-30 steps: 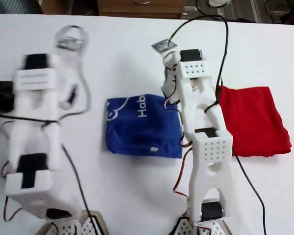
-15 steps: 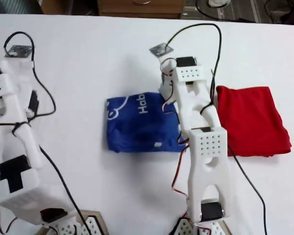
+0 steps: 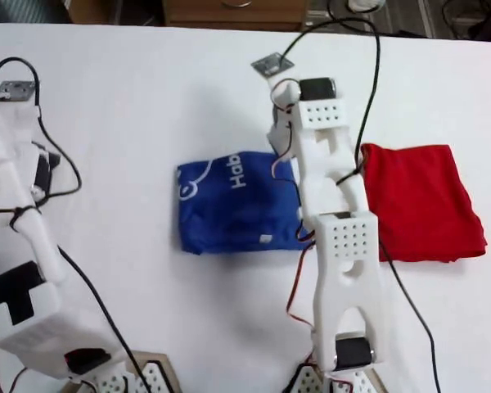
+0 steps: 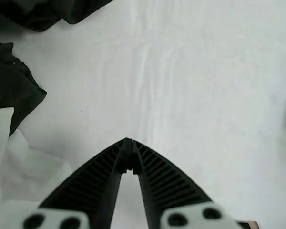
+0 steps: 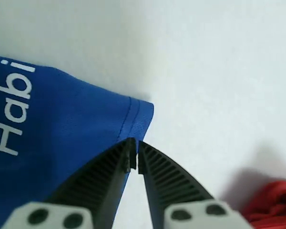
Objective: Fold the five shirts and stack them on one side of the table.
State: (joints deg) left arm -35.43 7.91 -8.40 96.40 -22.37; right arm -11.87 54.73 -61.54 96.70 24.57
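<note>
A folded blue shirt (image 3: 233,205) lies mid-table, and a folded red shirt (image 3: 421,205) lies to its right. My right arm (image 3: 331,180) stands between them, over the blue shirt's right edge. My right gripper (image 5: 132,145) is shut, its tips pinching that hemmed edge of the blue shirt (image 5: 52,138). A bit of the red shirt (image 5: 274,202) shows beyond. My left arm (image 3: 16,213) is at the table's far left. My left gripper (image 4: 128,145) is shut on nothing above the bare table. A crumpled black garment (image 4: 14,81) and a white cloth (image 4: 24,171) lie beside it.
The white table (image 3: 164,98) has free room behind the shirts and between the two arms. Black cables (image 3: 368,74) loop over the right arm and across the red shirt's left edge. Wooden furniture (image 3: 229,12) stands beyond the far edge.
My left arm has swung out to the far left. The blue shirt's right side has shifted slightly up and right with my right gripper.
</note>
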